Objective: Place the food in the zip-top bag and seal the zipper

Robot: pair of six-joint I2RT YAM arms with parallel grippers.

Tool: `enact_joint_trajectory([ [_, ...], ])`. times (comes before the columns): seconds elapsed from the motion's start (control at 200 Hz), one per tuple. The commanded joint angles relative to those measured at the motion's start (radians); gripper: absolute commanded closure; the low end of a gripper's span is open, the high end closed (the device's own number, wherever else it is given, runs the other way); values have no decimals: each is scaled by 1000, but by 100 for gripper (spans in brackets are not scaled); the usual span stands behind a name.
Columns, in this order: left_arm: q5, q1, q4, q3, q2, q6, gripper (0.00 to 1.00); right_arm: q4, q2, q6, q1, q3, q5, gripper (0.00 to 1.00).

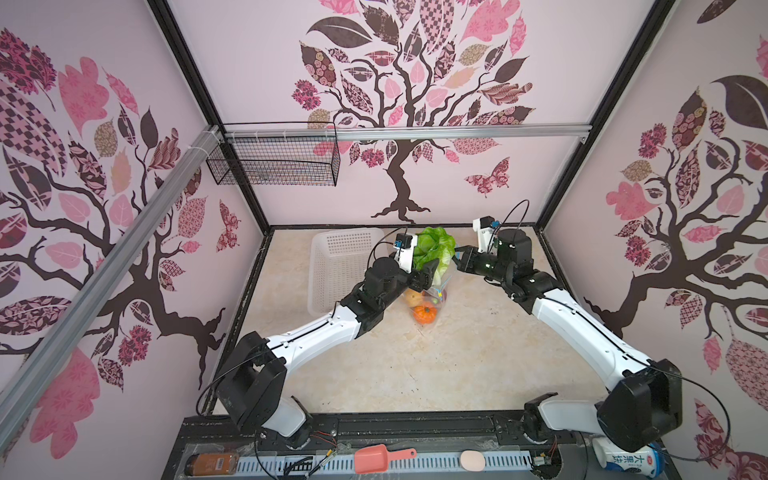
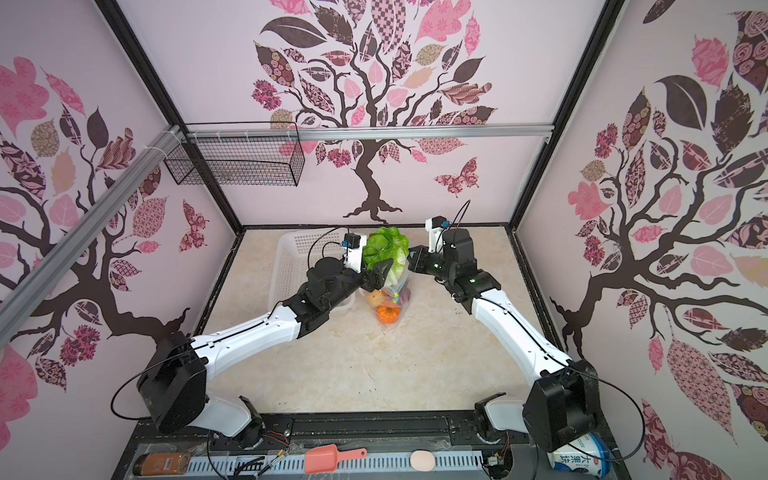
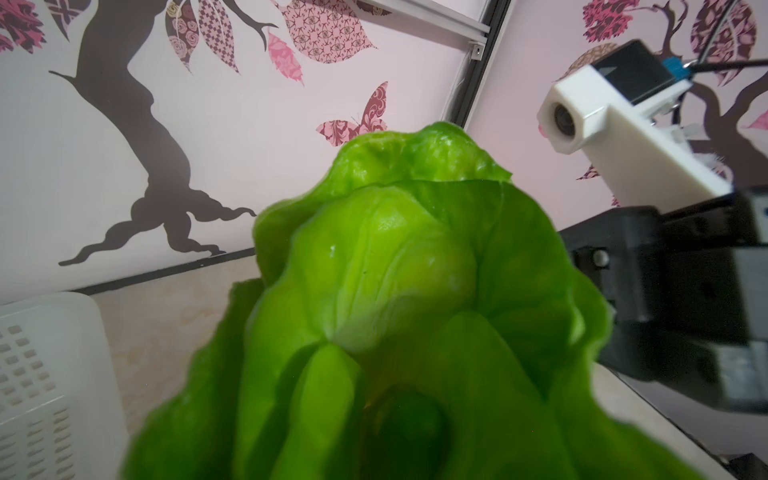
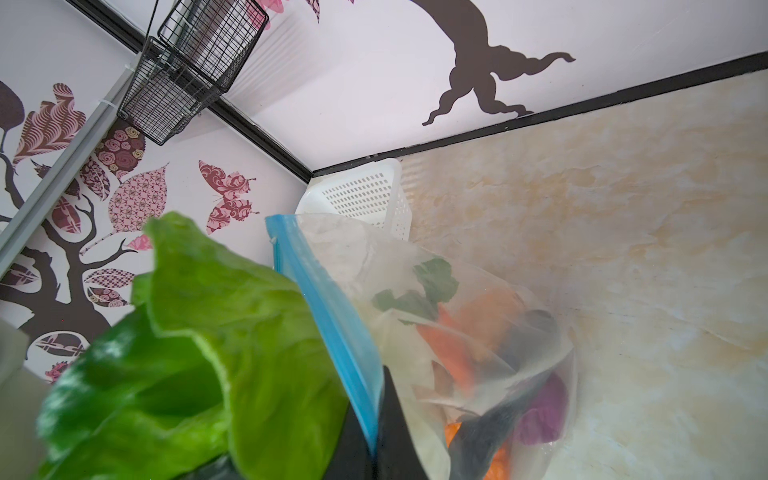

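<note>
1. The right gripper (image 4: 370, 399) is pressed together on the light-blue zip strip (image 4: 316, 299) of the large clear plastic zip-top bag (image 4: 415, 266), and that mouth edge is held up above the beige marble-patterned tabletop (image 1: 457, 353).
2. The left gripper (image 1: 424, 277) is seen in both top views against the pale lower part of the green-and-white leafy toy cabbage (image 1: 434, 249). Its jaws are spread, though the left wrist view is filled by the leaves.
3. The cabbage is stood upright at the bag's mouth, between the two grippers and just beside the zip strip, with its leafy top raised above the bag.
4. Through the plastic, a small round orange pumpkin (image 1: 424, 313), an orange carrot with green leaves (image 4: 449, 349), a purple onion (image 4: 544, 411) and a yellow-brown potato (image 1: 411, 297) are seen inside the bag.
5. The bag's lower part is rested on the tabletop, just beside a white perforated plastic basket (image 1: 336, 266).
</note>
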Motion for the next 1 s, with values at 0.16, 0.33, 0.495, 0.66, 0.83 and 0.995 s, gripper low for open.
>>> enact_joint_trajectory([
  [0.16, 1, 1, -6, 58, 44, 50, 70, -29, 28, 19, -7, 44, -29, 100],
  [0.33, -92, -7, 63, 28, -35, 80, 76, -87, 7, 14, -7, 92, -29, 100],
  [0.495, -122, -26, 201, -19, -99, 74, 76, -81, 1, 49, -8, 138, -65, 100],
  [0.66, -123, -32, 308, -56, -63, 75, 76, -47, -5, 88, -7, 145, -75, 100],
  [0.83, -122, -33, 361, -93, 25, 36, 76, -12, -10, 113, -8, 113, -65, 100],
  [0.995, -126, -33, 357, -97, 77, -7, 76, 35, -2, 143, -12, 83, -79, 100],
])
